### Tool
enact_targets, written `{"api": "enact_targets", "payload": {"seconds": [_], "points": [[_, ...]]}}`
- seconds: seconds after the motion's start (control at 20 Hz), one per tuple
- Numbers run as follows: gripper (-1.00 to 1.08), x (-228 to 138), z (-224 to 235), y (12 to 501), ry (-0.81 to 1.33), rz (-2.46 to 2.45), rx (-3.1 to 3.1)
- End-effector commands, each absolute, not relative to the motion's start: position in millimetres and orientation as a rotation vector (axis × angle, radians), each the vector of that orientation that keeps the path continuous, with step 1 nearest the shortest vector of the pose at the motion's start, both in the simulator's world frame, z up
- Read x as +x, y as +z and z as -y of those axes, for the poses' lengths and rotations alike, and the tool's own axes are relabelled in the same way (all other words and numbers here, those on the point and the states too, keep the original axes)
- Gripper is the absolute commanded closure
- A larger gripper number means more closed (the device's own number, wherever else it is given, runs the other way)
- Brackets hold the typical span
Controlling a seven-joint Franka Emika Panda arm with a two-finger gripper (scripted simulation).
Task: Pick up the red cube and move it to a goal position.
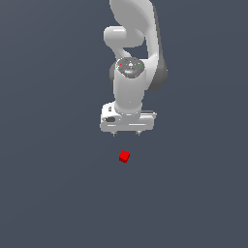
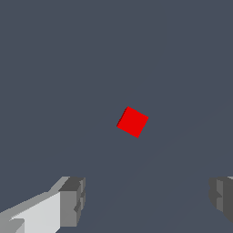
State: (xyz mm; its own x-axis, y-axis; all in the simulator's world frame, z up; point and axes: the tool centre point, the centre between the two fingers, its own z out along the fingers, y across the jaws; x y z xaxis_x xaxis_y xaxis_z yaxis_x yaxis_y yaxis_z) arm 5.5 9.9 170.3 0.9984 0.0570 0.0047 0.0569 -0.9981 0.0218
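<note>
In the exterior view the white arm [image 1: 133, 53] comes down from the upper edge, a little toward the exterior view's right of centre, as a stack of smooth, rounded, glossy segments with a darker grey band along its right flank. A round joint bulges to the left near the top, and below it sits a circular grey cap with small coloured marks on its face. The last link drops straight down into a wide, flat, boxy hand, so the gripper [image 1: 126, 133] points down at the plain, matte slate-grey floor [image 1: 48, 193]. Only the two short finger tips show beneath the hand, set near its opposite ends and spread wide with nothing between them. The red cube [image 1: 124, 156] lies on the floor just below the gripper in this view, apart from it and untouched, roughly in line with the gap between the tips. It is a tiny bright red block with flat, plain faces, one side shaded darker, and turned at an angle to the hand. In the wrist view one grey, ridged fingertip [image 2: 73, 200] on a white finger body sits at one side and the other at the far edge, wide apart, with the red cube [image 2: 132, 122] showing as a tilted square on bare floor beyond them.
</note>
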Motion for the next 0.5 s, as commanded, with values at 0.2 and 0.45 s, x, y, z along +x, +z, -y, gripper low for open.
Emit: {"api": "enact_targets", "payload": {"seconds": [0.2,0.45], "points": [[-0.92,6.3,-9.9,166.6,0.008,-0.070,3.119],[-0.92,10.0,-9.7,151.3,0.007,0.006,3.122]]}}
